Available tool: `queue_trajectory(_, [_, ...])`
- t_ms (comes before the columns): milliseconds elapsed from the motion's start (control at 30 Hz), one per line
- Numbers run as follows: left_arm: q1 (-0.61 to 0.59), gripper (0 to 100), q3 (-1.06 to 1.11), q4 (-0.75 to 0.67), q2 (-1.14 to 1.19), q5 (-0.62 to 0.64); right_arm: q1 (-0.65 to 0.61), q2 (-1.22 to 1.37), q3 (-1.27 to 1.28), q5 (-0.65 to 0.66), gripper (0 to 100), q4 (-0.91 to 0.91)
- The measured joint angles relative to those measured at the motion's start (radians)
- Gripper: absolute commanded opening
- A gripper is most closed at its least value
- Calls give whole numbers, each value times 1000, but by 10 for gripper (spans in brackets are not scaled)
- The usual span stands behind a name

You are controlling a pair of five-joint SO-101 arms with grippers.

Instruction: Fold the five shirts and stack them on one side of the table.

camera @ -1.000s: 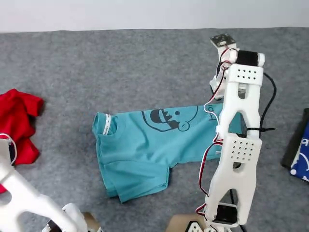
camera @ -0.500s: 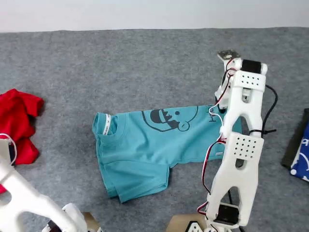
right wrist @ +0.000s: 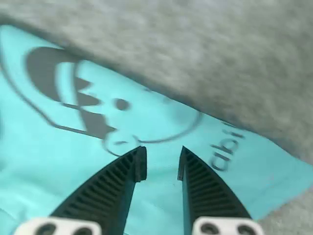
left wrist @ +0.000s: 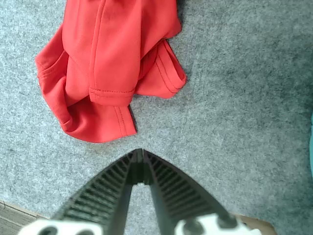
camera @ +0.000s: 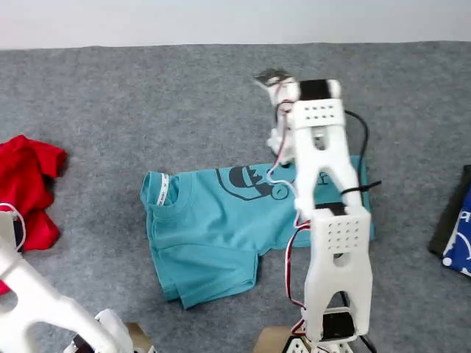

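My right jaws hang slightly spread over the teal shirt [camera: 210,217] (seemingly not touching), ready to pinch a fold.

Left gripper [left wrist: 142,153] fingers pressed together over grey surface [left wrist: 244,98]; crumpled red shirt [left wrist: 107,63] just beyond tips.

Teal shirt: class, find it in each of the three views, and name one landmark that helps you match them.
High view: the teal shirt lies mid-table, partly under the right arm.
Left wrist view: a thin sliver of it at the frame's edge, across the grey table cover from the red shirt.
Right wrist view: it spreads beneath the open right hand.
Landmark: the dark print, in the high and right wrist views.
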Motion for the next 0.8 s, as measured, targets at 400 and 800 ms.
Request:
queue_trajectory(400, [0, 4, 0, 0, 0, 0, -318, -2, 3, 0, 111, -81])
queue_trajectory(800, [0, 4, 0, 0, 0, 0, -402, 106, 3, 95, 111, -198])
